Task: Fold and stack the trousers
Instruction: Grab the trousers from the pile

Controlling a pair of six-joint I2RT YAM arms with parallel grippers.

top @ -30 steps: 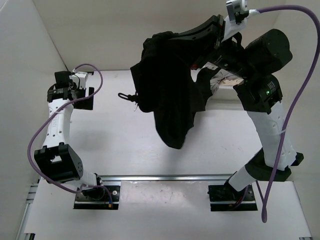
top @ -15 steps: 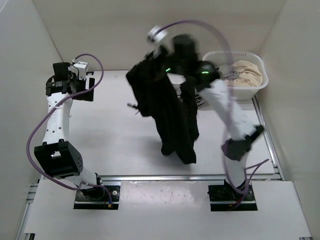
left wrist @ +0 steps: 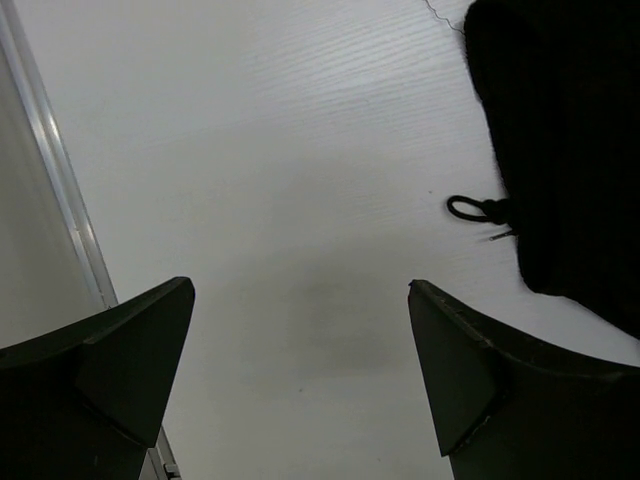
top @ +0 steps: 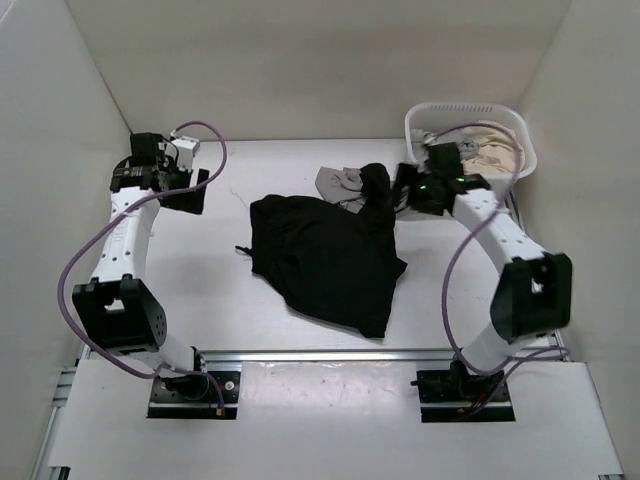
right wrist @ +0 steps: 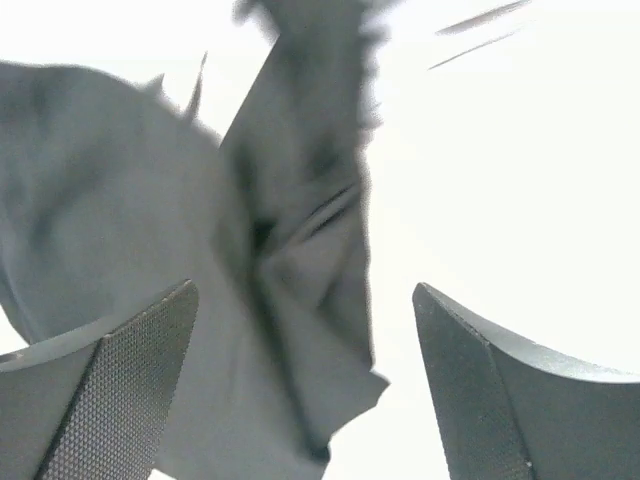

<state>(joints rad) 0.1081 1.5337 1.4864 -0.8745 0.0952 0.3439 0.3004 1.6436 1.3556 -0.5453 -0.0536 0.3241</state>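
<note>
The black trousers (top: pixel 325 250) lie crumpled on the middle of the table, with one strip of cloth reaching back towards the right. My right gripper (top: pixel 401 189) hovers at the end of that strip with its jaws wide apart. In the right wrist view the trousers (right wrist: pixel 280 250) look washed-out grey and lie below and between the open fingers (right wrist: pixel 120 370), held by neither. My left gripper (top: pixel 194 190) stands open over bare table at the back left, apart from the cloth. The left wrist view catches the trousers (left wrist: pixel 570 150) and a drawstring loop (left wrist: pixel 470 208) at its right edge.
A light grey garment (top: pixel 340 181) lies just behind the trousers. A white basket (top: pixel 415 120) with beige cloth (top: pixel 497 140) stands at the back right corner. White walls close in the table on the left, back and right.
The right arm swung down and right, and its jaws opened. The trousers went from hanging in the air to lying on the table. The left arm shifted slightly right.
</note>
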